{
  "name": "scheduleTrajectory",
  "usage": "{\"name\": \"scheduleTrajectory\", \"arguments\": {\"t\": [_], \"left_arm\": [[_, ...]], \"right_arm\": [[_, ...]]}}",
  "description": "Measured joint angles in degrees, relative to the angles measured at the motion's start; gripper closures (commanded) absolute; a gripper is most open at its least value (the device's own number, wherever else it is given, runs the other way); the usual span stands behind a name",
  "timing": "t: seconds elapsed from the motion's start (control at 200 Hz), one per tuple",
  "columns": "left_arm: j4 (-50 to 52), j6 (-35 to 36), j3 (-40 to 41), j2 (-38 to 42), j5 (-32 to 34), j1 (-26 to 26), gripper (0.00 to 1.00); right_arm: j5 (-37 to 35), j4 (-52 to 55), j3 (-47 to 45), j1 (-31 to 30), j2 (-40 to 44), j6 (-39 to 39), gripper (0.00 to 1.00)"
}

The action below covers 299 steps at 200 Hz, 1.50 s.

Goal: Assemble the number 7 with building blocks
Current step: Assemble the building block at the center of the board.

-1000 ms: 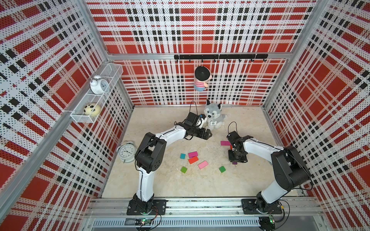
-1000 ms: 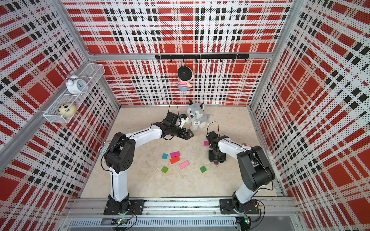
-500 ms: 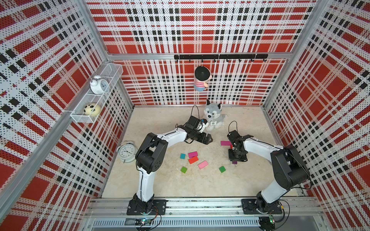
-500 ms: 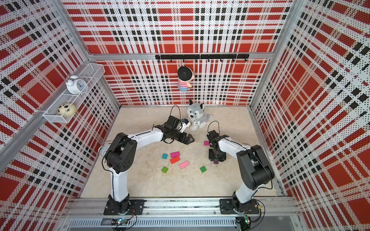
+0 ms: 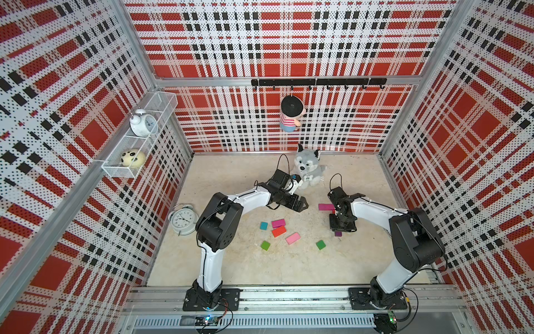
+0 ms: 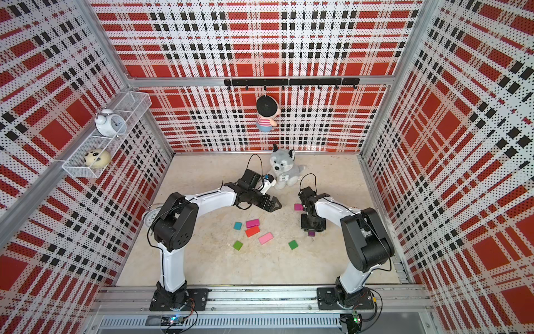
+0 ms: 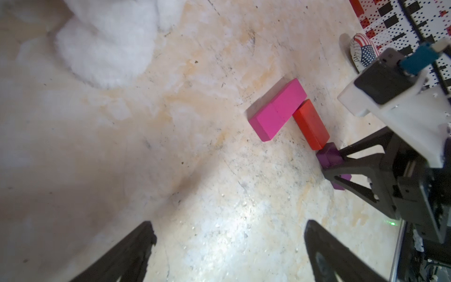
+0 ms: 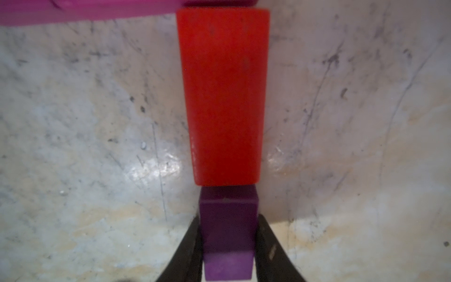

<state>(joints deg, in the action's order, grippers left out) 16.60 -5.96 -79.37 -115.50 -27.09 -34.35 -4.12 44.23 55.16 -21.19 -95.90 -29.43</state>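
A magenta block (image 7: 278,109) and a red block (image 7: 311,124) lie on the floor in an L, end to side. A purple block (image 8: 228,232) touches the red block's (image 8: 223,97) near end, in line with it. My right gripper (image 8: 228,244) points down and is shut on this purple block (image 5: 338,233), a finger pressed on each side. My left gripper (image 5: 302,204) hovers open and empty, left of the magenta block (image 5: 326,206). Loose blocks lie in the middle: teal (image 5: 263,225), magenta (image 5: 278,223), red (image 5: 279,231), pink (image 5: 293,238) and two green (image 5: 265,245) (image 5: 320,245).
A plush dog (image 5: 307,170) sits at the back, just behind the left wrist. An alarm clock (image 5: 182,221) stands by the left wall. A small flag-patterned ball (image 7: 363,52) lies near the right wall. A doll (image 5: 290,115) hangs on the back wall.
The left gripper has swung away from the plush dog, toward the front, staying open. The right gripper has stayed over the purple block, its jaws a little closer.
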Motion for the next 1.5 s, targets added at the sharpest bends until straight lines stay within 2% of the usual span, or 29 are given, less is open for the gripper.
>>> {"name": "scheduleTrajectory", "arguments": {"t": [1.112, 1.498], "left_arm": [[1.62, 0.46, 0.39, 0.04, -0.76, -0.15, 0.02], [1.90, 0.52, 0.39, 0.04, -0.81, -0.15, 0.02]], "right_arm": [[0.00, -0.15, 1.25, 1.05, -1.09, 0.44, 0.67], [0.13, -0.20, 1.38, 1.07, -1.22, 1.20, 0.61]]}}
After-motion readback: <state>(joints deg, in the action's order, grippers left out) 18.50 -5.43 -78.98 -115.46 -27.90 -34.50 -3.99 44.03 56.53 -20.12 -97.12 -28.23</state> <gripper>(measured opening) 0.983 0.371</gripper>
